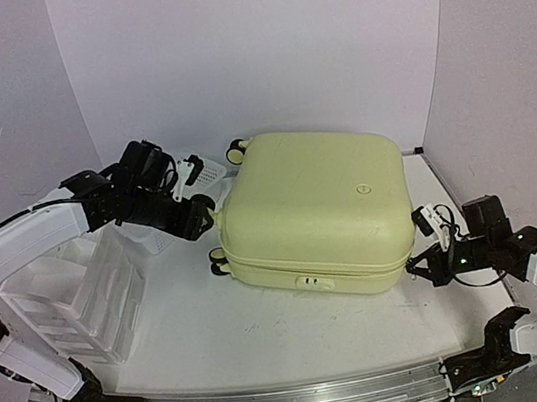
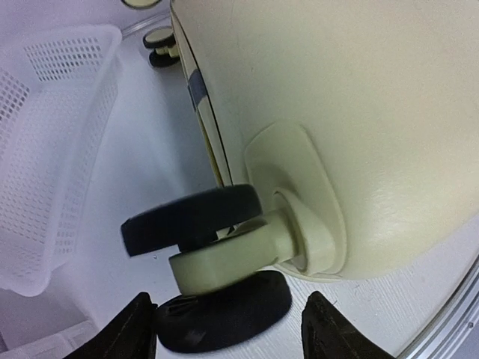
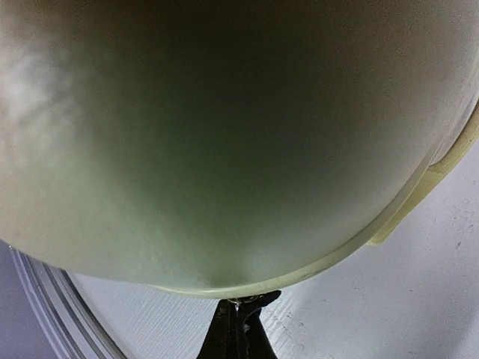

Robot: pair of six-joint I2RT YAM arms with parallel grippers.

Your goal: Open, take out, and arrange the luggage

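Yellow, pale and glossy, that's the luggage [image 1: 315, 209] lying flat and closed on the table [image 1: 219, 345], filling the middle and right of the top view, its lid facing up and its latch on the near edge. Your left pincer [image 2: 228, 299] is at the case's left side, high by a corner. Look at the wrist view: the two dark fingers [image 2: 135, 333] stand apart with a caster wheel [image 2: 224, 262] sitting between them. It is open and straddling that wheel. One finger looks to be brushing the black tyre, with a gap showing at the other, so nothing is clamped. Behind the wheel, the white mesh basket [image 2: 45, 149] sits just beside the case, near the left arm. Nearer the left arm's base you've got the white drawer organizer [image 1: 70, 291], apart from the case. Over on the other side, your right pincer [image 3: 238, 314] is fully closed, tips together, holding nothing. It sits right under the bulge of the shell at the luggage's near right corner, so close I can't tell you whether it's touching.
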